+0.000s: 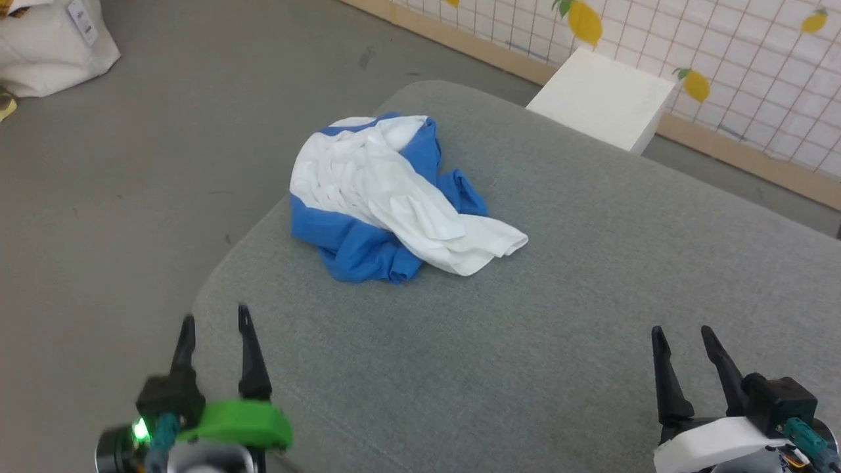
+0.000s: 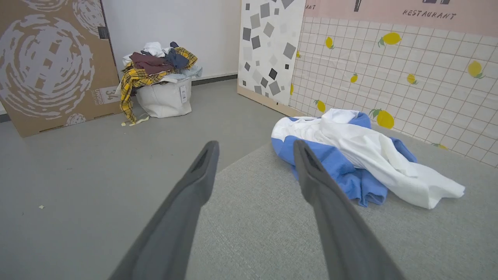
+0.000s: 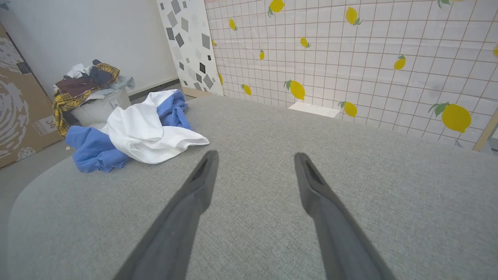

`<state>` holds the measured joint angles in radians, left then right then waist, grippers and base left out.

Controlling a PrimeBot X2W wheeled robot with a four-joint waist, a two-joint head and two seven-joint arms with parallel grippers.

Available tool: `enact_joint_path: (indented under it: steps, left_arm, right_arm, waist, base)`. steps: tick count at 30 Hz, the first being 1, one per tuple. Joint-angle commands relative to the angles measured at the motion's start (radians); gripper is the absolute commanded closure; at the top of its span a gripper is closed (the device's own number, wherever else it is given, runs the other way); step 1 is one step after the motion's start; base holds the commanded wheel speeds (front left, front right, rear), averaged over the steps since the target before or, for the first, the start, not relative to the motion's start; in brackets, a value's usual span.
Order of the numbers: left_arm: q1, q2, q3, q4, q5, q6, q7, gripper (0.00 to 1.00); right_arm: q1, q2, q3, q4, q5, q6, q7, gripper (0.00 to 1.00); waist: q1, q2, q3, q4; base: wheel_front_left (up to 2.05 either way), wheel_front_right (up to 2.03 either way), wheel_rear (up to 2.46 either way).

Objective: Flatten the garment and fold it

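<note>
Nearest, low on the left: left pincer, long dark fingers spread apart, nothing between them, poised above the near left corner of the grey fabric tabletop, touching no cloth. Out past the left edge, on the grey floor: pale bag, heaped with mixed clothes in the left wrist view, yellow plaid draped over its rim. On the tabletop, close to the left edge and toward the far left corner: garment, crumpled into a heap, white cloth on top, blue bunched beneath along the near and left sides, one white flap trailing right toward the middle; well apart from both pincers. Just past the far edge: white box, near a gridded wall printed with yellow lemons. Low on the right: right pincer, fingers likewise parted and empty, above the near right part of the tabletop
</note>
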<state>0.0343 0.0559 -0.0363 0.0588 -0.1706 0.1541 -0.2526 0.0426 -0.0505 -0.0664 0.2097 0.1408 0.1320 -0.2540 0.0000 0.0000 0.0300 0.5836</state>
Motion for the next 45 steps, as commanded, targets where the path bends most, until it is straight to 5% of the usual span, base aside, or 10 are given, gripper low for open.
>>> enact_joint_path:
  steps: [1,10,17,25,33,42,43,44,45]
  left_arm:
    - [-0.057,0.001,0.005,0.0,-0.01,-0.012,-0.009,0.0]
    - [-0.374,0.053,0.032,0.089,-0.094,-0.113,0.031,0.0]
    - [-0.62,0.069,0.043,0.295,-0.223,-0.174,0.283,0.0]
    - [-0.781,0.08,0.096,0.562,-0.359,-0.095,0.671,0.0]
    - [-0.814,0.061,0.063,0.665,-0.366,-0.032,0.833,0.0]
    - [-0.756,0.018,0.01,0.739,-0.391,-0.05,0.906,0.0]
    - [-0.752,0.015,0.01,0.742,-0.399,-0.055,0.901,0.05]
    - [-0.749,0.013,0.012,0.739,-0.401,-0.056,0.877,0.91]
    - [-0.747,0.012,0.012,0.734,-0.397,-0.056,0.839,1.0]
  right_arm:
    - [0.003,0.0,-0.003,0.002,-0.005,-0.001,-0.007,0.0]
    - [-0.004,0.0,-0.034,-0.052,-0.057,-0.001,0.031,0.0]
    - [-0.006,0.0,-0.062,-0.119,-0.097,-0.001,0.071,0.0]
    - [-0.018,0.0,-0.078,-0.199,-0.127,-0.001,0.115,0.0]
    - [-0.008,0.0,-0.108,-0.251,-0.138,-0.001,0.133,0.0]
    - [-0.008,0.0,-0.114,-0.278,-0.139,-0.001,0.147,0.0]
    - [-0.008,0.0,-0.115,-0.278,-0.14,-0.001,0.148,0.0]
    - [-0.007,0.0,-0.115,-0.278,-0.141,-0.001,0.149,0.0]
    - [-0.007,0.0,-0.114,-0.277,-0.141,-0.001,0.149,0.0]
  waist:
    - [0.0,0.0,0.016,-0.009]
    - [0.0,0.0,0.095,-0.099]
    - [0.0,0.0,0.166,-0.169]
    - [0.0,0.0,0.254,-0.262]
    - [0.0,0.0,0.327,-0.294]
    - [0.0,0.0,0.356,-0.279]
    - [0.0,0.0,0.356,-0.275]
    - [0.0,0.0,0.355,-0.271]
    - [0.0,0.0,0.353,-0.267]
  base:
    - [0.0,0.0,0.0]
    - [0.0,0.0,0.0]
    - [0.0,0.0,0.0]
    - [0.0,0.0,0.0]
    - [0.0,0.0,0.0]
    - [0.0,0.0,0.0]
    - [0.0,0.0,0.0]
    - [0.0,0.0,0.0]
    - [0.0,0.0,0.0]
